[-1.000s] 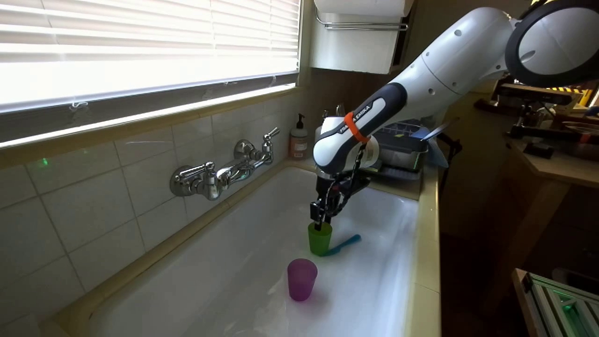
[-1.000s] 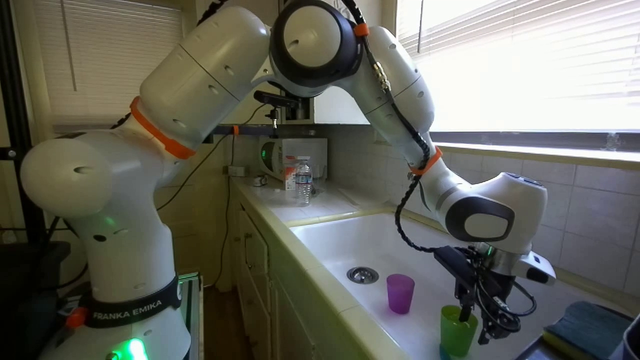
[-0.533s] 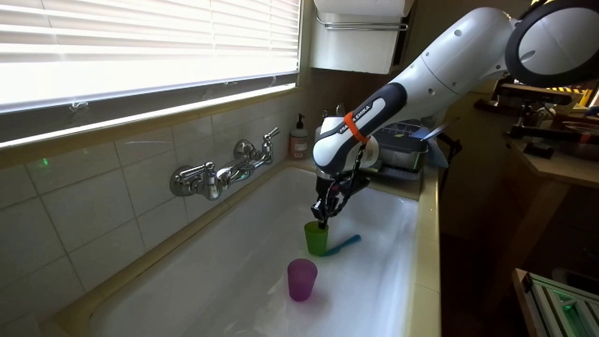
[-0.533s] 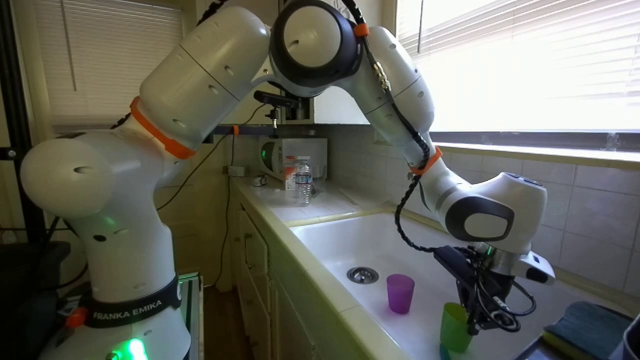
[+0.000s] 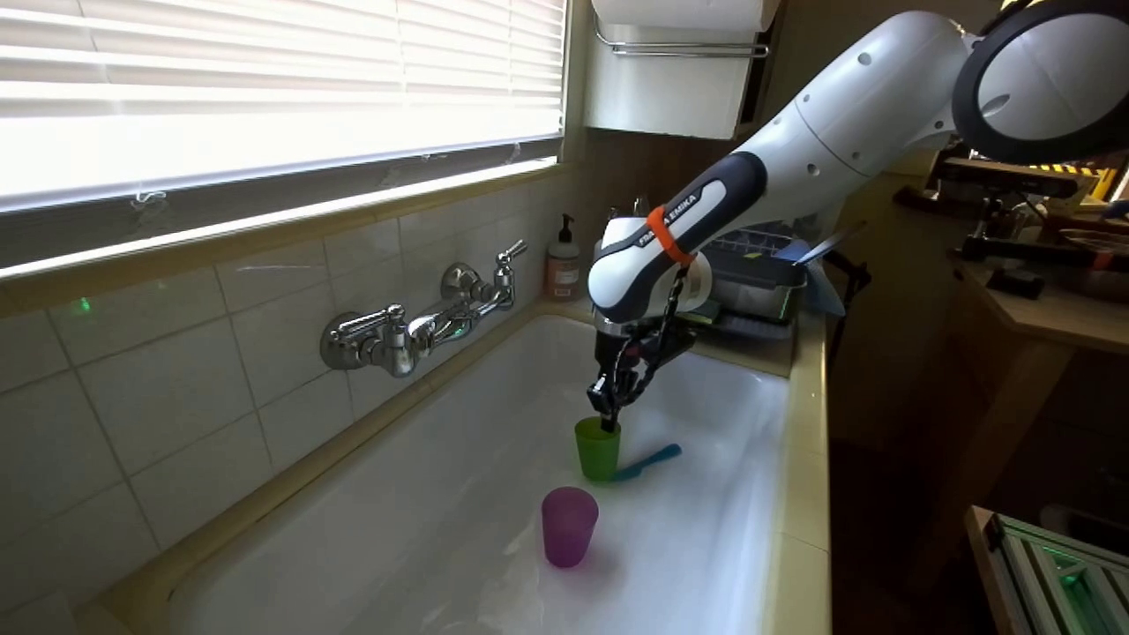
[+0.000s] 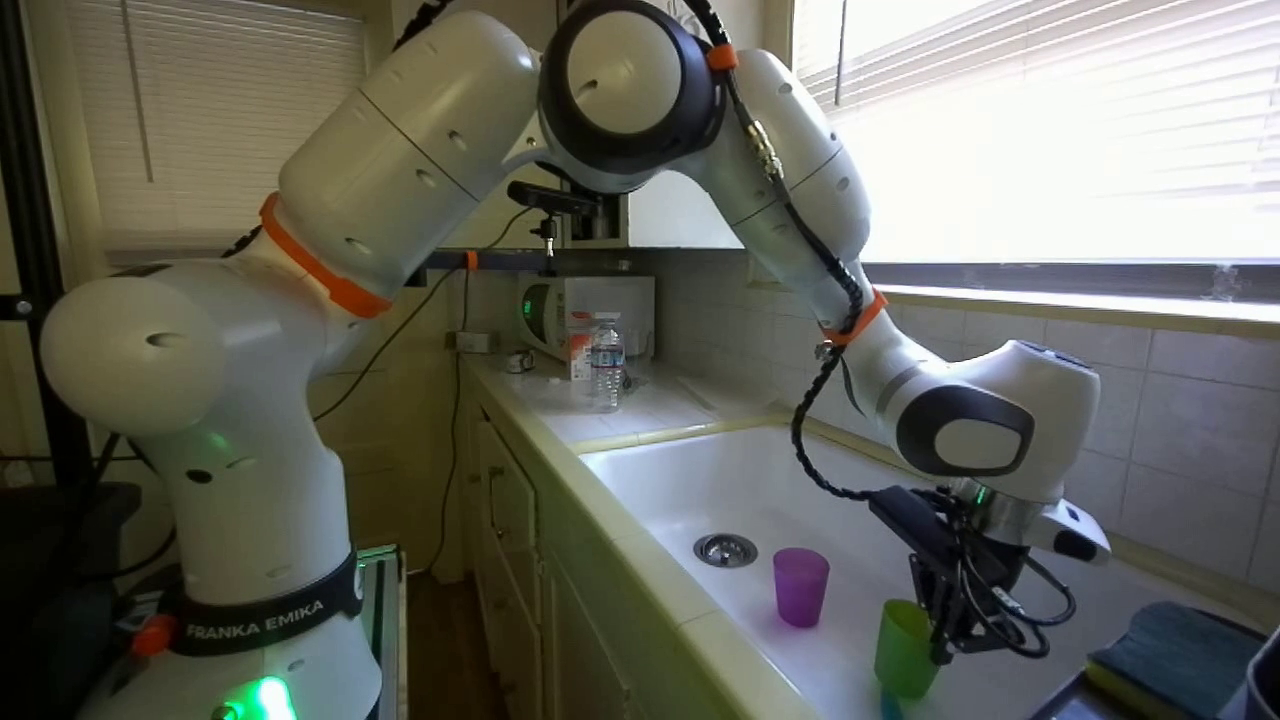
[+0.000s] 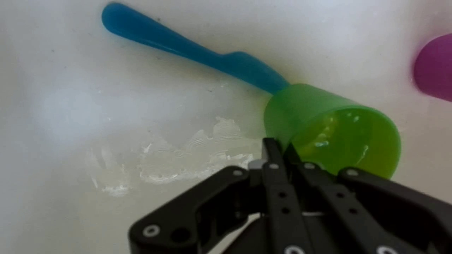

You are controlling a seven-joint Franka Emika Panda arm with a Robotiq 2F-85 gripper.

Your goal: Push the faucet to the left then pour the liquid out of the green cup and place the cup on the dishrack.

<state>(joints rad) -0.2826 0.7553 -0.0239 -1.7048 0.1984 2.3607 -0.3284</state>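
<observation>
Your gripper [image 7: 281, 146] pinches the green cup [image 7: 314, 106] by its wall
Only your wrist view shows it — glints inside that cup.

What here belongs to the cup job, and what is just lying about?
For the job:
green cup, pinched at its wall by the gripper
faucet
dishrack

Just lying about:
purple cup
blue utensil, its tip hidden by the green cup
pump bottle
water bottle

Gripper [image 5: 608, 423] at rim of green cup [image 5: 598, 456]. Purple cup [image 5: 569, 526] in front of green cup, blue utensil [image 5: 653, 459] right, faucet [image 5: 426, 333] left, dishrack [image 5: 760, 270] behind.
</observation>
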